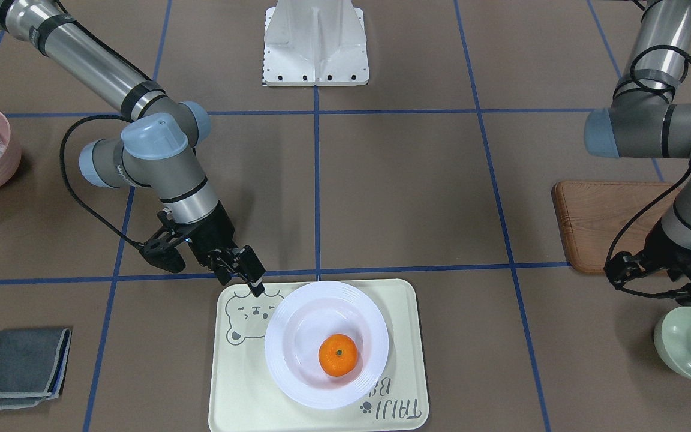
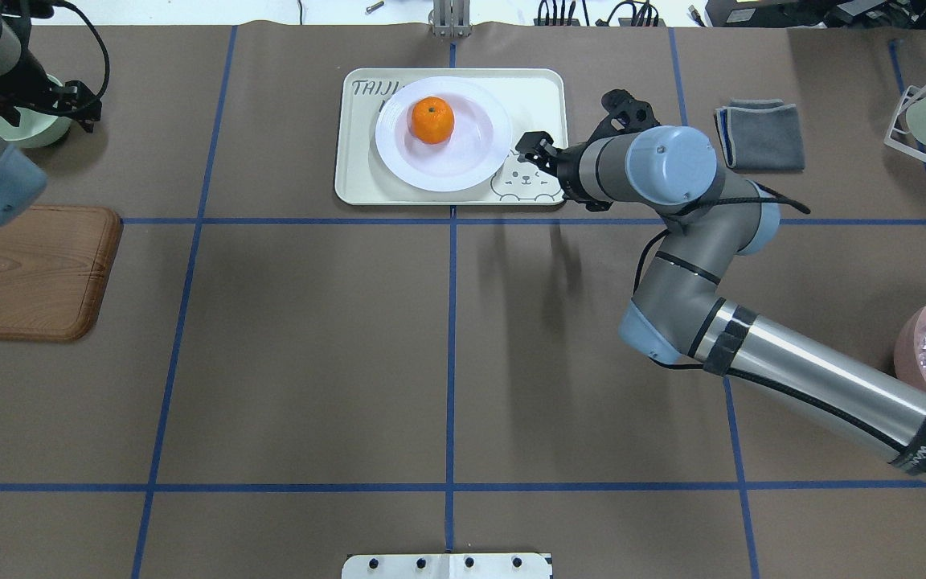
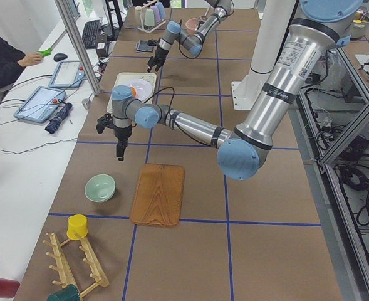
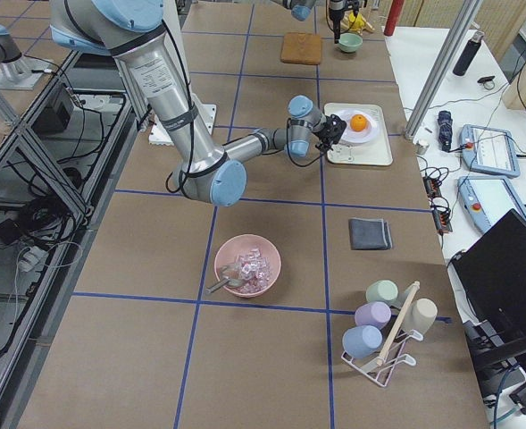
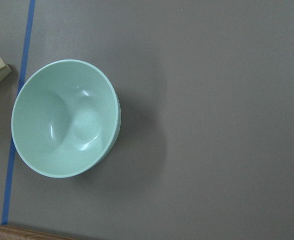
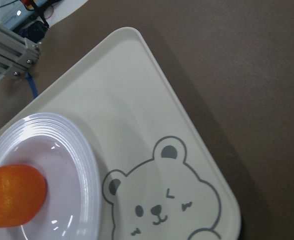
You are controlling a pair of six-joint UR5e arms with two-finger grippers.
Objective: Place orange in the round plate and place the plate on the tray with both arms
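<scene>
Now, stage: the orange (image 1: 338, 355) sits in the well of the round plate (image 1: 282, 327), and the plate rests flat inside the tray (image 1: 243, 384) — the placing looks done, so I read the step in hand as clearing the arms away.
Plate position: towards the lettered end of the tray, part of its rim over the lettering; the bear drawing (image 6: 161, 200) is mostly uncovered.
Right gripper: the right gripper (image 2: 531, 150) hangs low over the bear corner of the tray, just beside the plate rim and apparently not touching it. Its fingers are spread wide and nothing is between them.
Left gripper: the left gripper (image 3: 119, 153) is well apart from the tray, pointing down over the tabletop (image 2: 447, 362) near the pale green bowl (image 5: 62, 120). Whether its fingers are apart or together I cannot tell (only the linkage shows clearly).
How to do it well: lift the right gripper straight up before any sideways travel — a low finger sweeping sideways could catch the ribbed rim.
Risk: a nudge to the rim would skate the glossy plate, and the orange would likely roll in the well.
</scene>
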